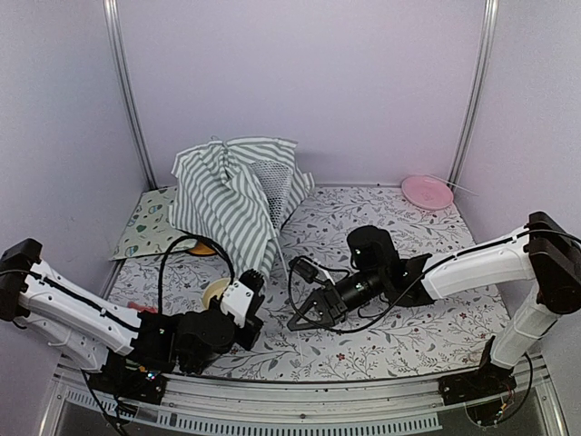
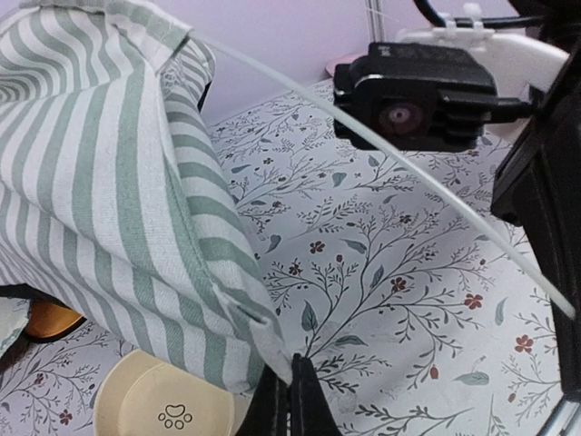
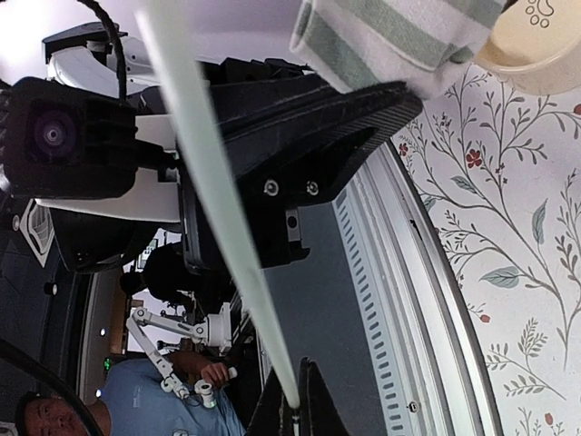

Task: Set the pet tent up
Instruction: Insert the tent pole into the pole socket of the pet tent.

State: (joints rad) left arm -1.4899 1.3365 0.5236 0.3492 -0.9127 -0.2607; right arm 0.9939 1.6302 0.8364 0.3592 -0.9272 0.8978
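The pet tent (image 1: 231,195) is a heap of grey-green and white striped fabric at the back left, with white lace mesh (image 1: 275,173) near its top. My left gripper (image 1: 256,276) is shut on the tent's lower corner; the left wrist view shows the fingertips (image 2: 292,381) pinching the hem (image 2: 263,331). A thin white pole (image 2: 381,145) runs from the tent top across to the right. My right gripper (image 1: 296,322) is shut on that pole's end (image 3: 292,395) in the right wrist view. The tent corner (image 3: 390,36) shows there too.
A cream bowl with a paw print (image 1: 216,291) lies by the left gripper and shows in the left wrist view (image 2: 163,404). An orange item (image 1: 201,247) peeks from under the tent. A cream printed mat (image 1: 150,222) lies at back left, a pink plate (image 1: 427,192) at back right.
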